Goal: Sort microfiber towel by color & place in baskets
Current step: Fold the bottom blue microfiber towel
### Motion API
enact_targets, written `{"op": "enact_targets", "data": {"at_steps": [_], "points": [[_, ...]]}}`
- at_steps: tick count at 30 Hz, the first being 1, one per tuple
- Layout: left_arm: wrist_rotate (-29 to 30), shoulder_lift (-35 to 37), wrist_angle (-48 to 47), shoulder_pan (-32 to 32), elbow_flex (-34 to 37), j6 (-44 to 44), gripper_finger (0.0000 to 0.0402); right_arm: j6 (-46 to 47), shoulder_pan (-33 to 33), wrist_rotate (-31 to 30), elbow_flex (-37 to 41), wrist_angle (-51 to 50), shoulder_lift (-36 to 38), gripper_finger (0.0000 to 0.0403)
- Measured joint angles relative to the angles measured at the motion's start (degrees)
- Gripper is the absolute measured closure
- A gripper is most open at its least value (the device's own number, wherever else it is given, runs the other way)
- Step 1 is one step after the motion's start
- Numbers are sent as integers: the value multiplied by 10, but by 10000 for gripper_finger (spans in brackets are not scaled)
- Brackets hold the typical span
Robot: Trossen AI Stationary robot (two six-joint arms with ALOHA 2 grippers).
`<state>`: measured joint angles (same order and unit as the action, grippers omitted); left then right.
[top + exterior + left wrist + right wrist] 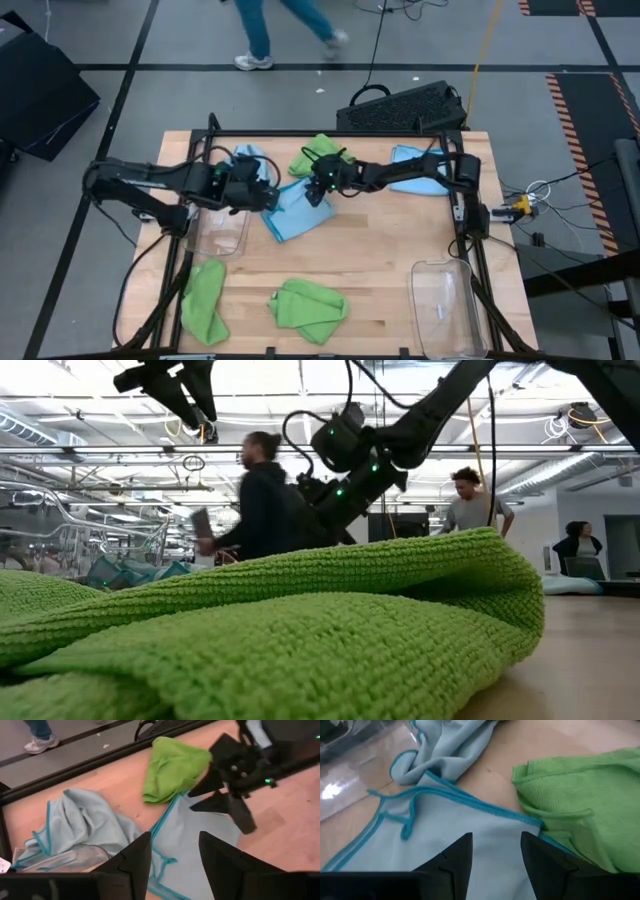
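A pale wooden table (pixel 340 260) with a black frame stands on a grey workshop floor, where a person (pixel 290 30) in jeans and white shoes walks past its far side. Both dark arms reach to the middle of the far half and face each other. The left gripper (pixel 172 852) hovers with its fingers parted and empty over a flat light blue microfiber towel with a teal hem (pixel 297 210). The right gripper (pixel 495 850) hangs over the same towel from the opposite side, fingers also apart, holding nothing. A crumpled light blue towel (pixel 82 822) lies just beside the left gripper, draped onto the rim of a clear plastic rectangular basket (pixel 218 230). A folded lime green towel (pixel 580 805) lies just beside the right gripper, touching the flat blue one. A third blue towel (pixel 418 170) lies behind the right arm. Two more green towels (pixel 204 300) (pixel 310 308) lie well apart from both grippers at the near edge, with a second clear basket (pixel 448 305) at the near right corner.
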<state>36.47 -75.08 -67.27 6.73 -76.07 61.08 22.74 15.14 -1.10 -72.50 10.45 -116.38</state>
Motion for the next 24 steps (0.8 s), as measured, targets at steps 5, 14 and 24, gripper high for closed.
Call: {"op": "enact_targets", "data": {"at_steps": [5, 14, 24], "points": [[2, -6, 1, 1, 0, -13, 234, 35, 7, -1, -2, 31, -33, 243], [1, -8, 1, 5, 0, -26, 234, 12, 4, -33, -15, 23, -56, 259], [-3, -8, -1, 6, 0, -29, 234, 1, 5, -17, -15, -16, -56, 370]]}}
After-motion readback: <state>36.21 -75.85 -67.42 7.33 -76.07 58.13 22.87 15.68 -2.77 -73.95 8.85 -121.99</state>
